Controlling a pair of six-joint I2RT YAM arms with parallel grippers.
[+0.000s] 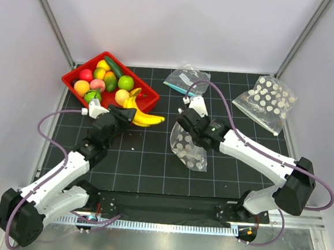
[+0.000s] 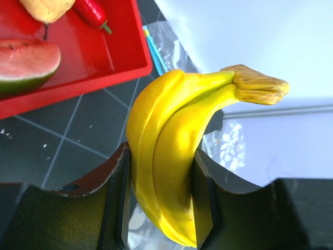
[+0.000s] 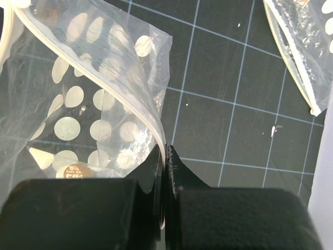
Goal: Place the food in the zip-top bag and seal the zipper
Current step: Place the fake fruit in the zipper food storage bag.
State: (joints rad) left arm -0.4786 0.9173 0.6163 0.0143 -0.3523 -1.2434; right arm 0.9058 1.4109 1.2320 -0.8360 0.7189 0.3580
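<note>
My left gripper (image 1: 127, 115) is shut on a bunch of yellow bananas (image 1: 145, 118), held just in front of the red tray (image 1: 68, 80). In the left wrist view the bananas (image 2: 171, 151) are clamped between both fingers, stem end pointing away. My right gripper (image 1: 185, 123) is shut on the rim of the white-dotted zip-top bag (image 1: 188, 148), which hangs down to the mat at centre. In the right wrist view the jaws (image 3: 166, 156) pinch the zipper strip (image 3: 104, 86), and the bag (image 3: 88, 125) gapes open to the left. More toy fruits (image 1: 104, 79) lie in the tray.
A second dotted bag (image 1: 267, 101) lies at the back right and shows in the right wrist view (image 3: 304, 52). A clear undotted bag with a teal strip (image 1: 185, 80) lies at the back centre. A watermelon slice (image 2: 26, 67) and a red chili (image 2: 93, 13) sit in the tray.
</note>
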